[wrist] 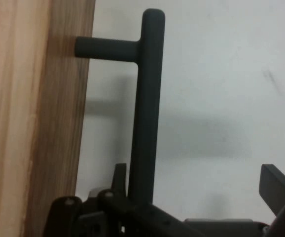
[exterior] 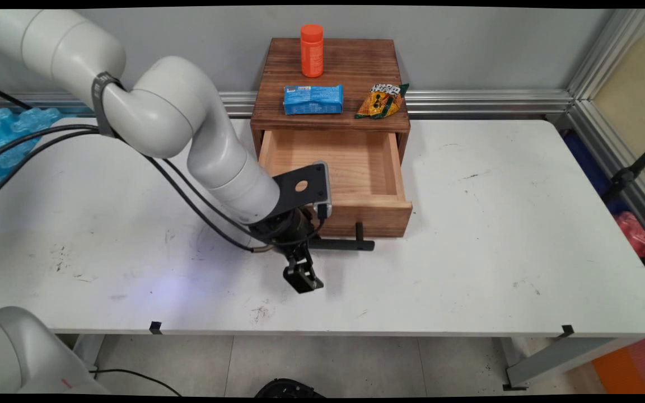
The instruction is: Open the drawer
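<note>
Spread wide, the claw hangs low over the white table, just in front of the open drawer of a small wooden cabinet. In the hand view one finger stands well off at about 4 o'clock from the drawer's black handle, while the other finger barely shows at the bottom edge on the near side of the bar; the bar runs up between them with a clear gap to the far finger, so nothing is pinched. In the main view the handle lies at about 2 o'clock from the claw, close beside the wrist.

As things lie, the drawer is pulled well out and its inside looks bare. On the cabinet's top stand an orange bottle toward 12 o'clock, a blue packet near the front edge, and a yellow-green snack bag at 3 o'clock from the packet. None of these three is in the drawer.
</note>
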{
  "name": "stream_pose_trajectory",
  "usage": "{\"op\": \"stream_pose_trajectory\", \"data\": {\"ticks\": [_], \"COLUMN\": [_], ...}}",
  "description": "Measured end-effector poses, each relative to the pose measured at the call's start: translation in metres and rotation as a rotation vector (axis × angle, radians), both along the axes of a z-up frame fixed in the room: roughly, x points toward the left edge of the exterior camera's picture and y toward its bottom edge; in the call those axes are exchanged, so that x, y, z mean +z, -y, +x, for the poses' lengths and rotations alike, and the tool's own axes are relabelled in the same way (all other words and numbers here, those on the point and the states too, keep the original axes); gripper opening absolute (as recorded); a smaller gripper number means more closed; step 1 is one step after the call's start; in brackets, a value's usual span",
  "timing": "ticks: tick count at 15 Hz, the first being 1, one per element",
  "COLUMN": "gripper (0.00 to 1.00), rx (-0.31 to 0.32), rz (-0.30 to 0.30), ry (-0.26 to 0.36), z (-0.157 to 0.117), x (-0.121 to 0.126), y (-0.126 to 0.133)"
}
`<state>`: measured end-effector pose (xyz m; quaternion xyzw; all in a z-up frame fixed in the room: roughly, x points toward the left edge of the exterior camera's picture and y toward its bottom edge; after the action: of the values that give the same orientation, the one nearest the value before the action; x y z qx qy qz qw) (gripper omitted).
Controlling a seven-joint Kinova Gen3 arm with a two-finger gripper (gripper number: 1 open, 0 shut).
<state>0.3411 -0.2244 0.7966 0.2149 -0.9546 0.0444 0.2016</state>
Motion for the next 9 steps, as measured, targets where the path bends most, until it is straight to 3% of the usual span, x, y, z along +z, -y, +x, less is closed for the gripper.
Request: {"op": "stream_pose_trajectory", "data": {"ticks": [9], "gripper": [1.0], "rx": [-0.015], "rz": [0.049], "ry": [-0.003], "z": [-0.008], "x": [-0.001], "y": [-0.03]}}
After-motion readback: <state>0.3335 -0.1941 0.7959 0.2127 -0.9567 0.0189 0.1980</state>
